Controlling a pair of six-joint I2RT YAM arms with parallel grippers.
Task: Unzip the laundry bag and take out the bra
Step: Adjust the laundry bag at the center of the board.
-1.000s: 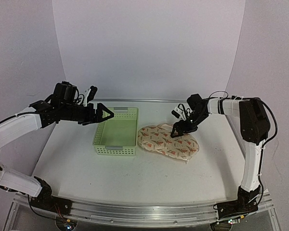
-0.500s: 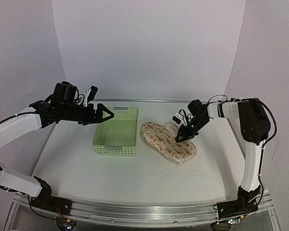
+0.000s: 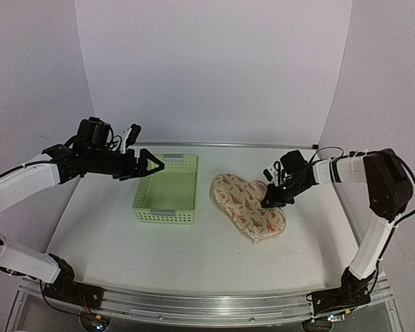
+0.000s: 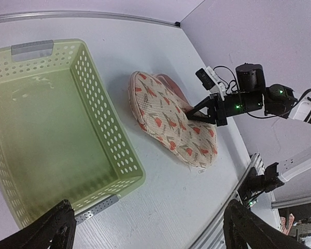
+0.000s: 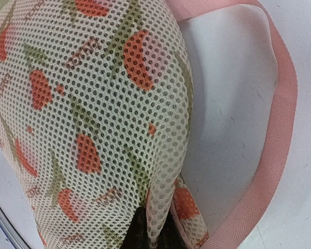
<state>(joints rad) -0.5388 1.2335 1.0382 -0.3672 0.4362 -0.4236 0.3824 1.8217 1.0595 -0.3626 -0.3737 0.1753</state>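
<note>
Your right hand has clenched on the right rim of the laundry bag and dragged it rightward, turning it away from the light green lattice basket on the counter. Your left hand stays spread wide over the basket. The bag is soft, peanut-shaped mesh with pink twill edging.

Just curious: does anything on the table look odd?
The bag lies skewed beside the basket, and a pink band sticks out at its far edge, where the right gripper pinches the bag. Nothing looks spilled or torn.
</note>
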